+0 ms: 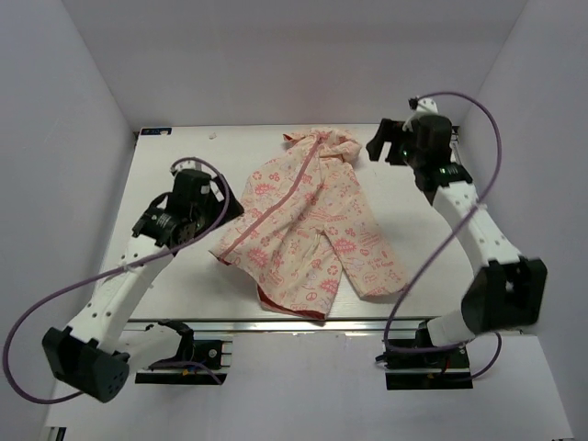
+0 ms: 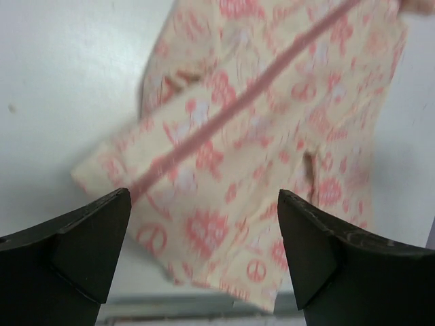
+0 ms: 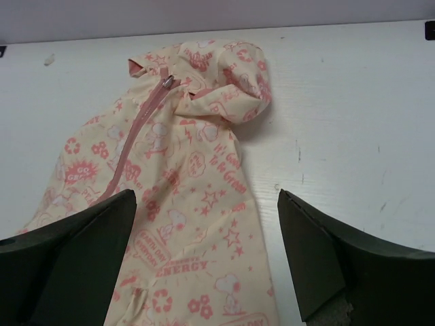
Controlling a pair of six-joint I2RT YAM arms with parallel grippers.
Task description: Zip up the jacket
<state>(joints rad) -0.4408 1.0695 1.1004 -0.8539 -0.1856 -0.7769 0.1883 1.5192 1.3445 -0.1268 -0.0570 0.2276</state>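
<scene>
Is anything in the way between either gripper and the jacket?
Nothing visible. The left gripper and right gripper are open, each facing the jacket with its pink zipper strip lying uncovered on top.

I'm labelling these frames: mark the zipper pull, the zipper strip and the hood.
zipper pull (image 3: 166,82): right wrist view, metal tab.
zipper strip (image 3: 138,125): right wrist view, mid-length.
hood (image 3: 234,81): right wrist view, bunched middle.

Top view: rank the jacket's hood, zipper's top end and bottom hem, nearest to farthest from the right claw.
1. Hood, just left of the right claw.
2. Zipper's top end, at the collar beyond the hood.
3. Bottom hem, the jacket's near end, clearly farthest.
</scene>
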